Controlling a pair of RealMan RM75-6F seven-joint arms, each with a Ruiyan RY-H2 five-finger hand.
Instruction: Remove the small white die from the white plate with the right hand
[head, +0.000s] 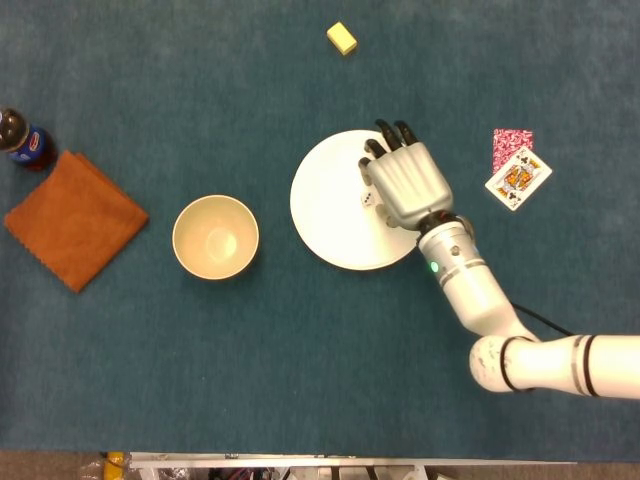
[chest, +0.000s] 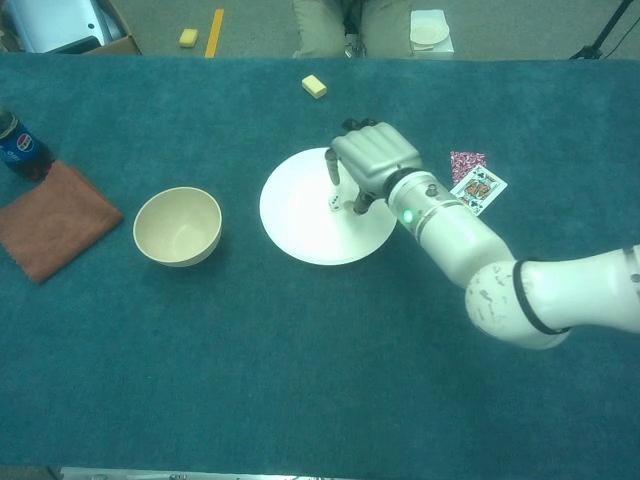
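The small white die (head: 368, 199) (chest: 334, 203) lies near the middle of the white plate (head: 330, 205) (chest: 300, 225). My right hand (head: 405, 183) (chest: 372, 160) hovers over the plate's right half, back of the hand up, fingers (chest: 332, 168) curled downward and apart. The die sits just left of the hand in the head view. In the chest view it shows on the plate between a finger and the thumb, and I see no contact with either. The hand holds nothing. My left hand appears in neither view.
A cream bowl (head: 215, 237) stands left of the plate. Further left lie an orange cloth (head: 75, 220) and a cola bottle (head: 22, 140). A yellow block (head: 342, 38) sits at the back. Two playing cards (head: 517, 175) lie right of the plate.
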